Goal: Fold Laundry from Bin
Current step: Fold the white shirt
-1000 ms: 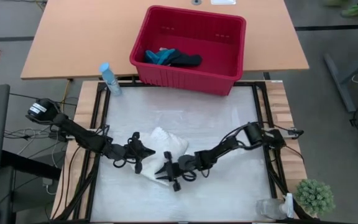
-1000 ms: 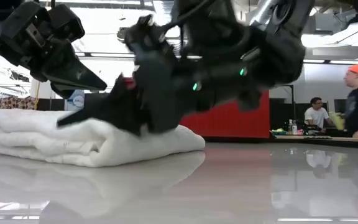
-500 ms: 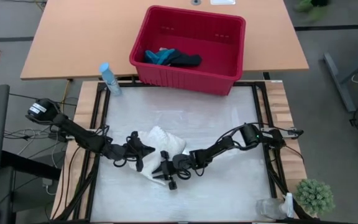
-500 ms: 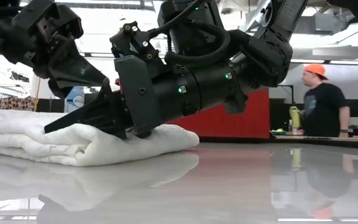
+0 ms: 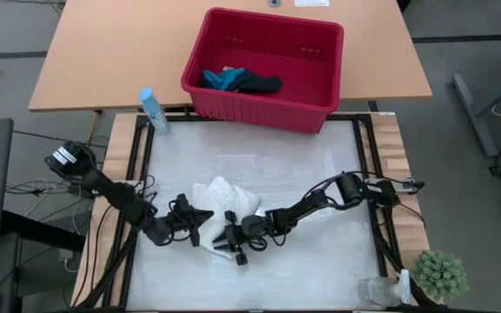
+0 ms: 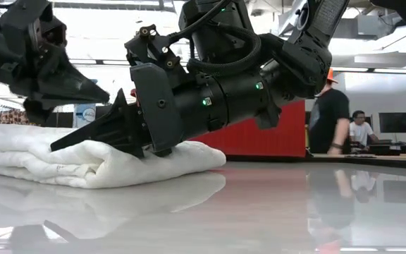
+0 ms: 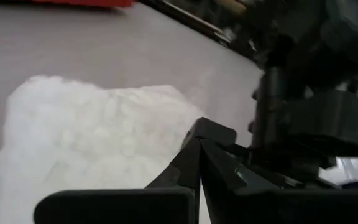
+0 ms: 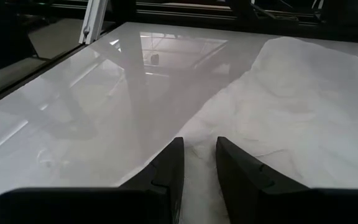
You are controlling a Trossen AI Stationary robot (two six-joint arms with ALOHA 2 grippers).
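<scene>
The white lacy cloth (image 5: pixel 226 202) lies folded on the table, its layers stacked, as the low view (image 6: pixel 83 159) shows. My right gripper (image 5: pixel 223 245) lies low on the cloth's near part, its fingers almost together (image 8: pixel 197 148). My left gripper (image 5: pixel 207 216) is shut (image 7: pixel 197 138) and hovers just above the cloth's left part (image 6: pixel 103 97). The red bin (image 5: pixel 320 106) stands at the table's far edge. The dark navy cloth (image 5: pixel 263 84) and the teal cloth (image 5: pixel 223 79) lie in it. My right gripper has its fingertips (image 8: pixel 169 158) on the cloth's top layer near its near edge (image 8: pixel 199 163), with a narrow strip of cloth between them. The fingers slant down from the table's right. The cloth lies flat on the table and dents a little under them (image 6: pixel 83 144).
A blue spray bottle (image 5: pixel 152 109) stands left of the bin. A small green plant (image 5: pixel 439 274) and a clear object (image 5: pixel 379 290) sit at the near right corner. People stand in the room beyond the table (image 6: pixel 330 113).
My right gripper has gone down onto the cloth, then held still. My left gripper has barely moved and is still above the cloth's left part. The cloth has stayed where it was.
</scene>
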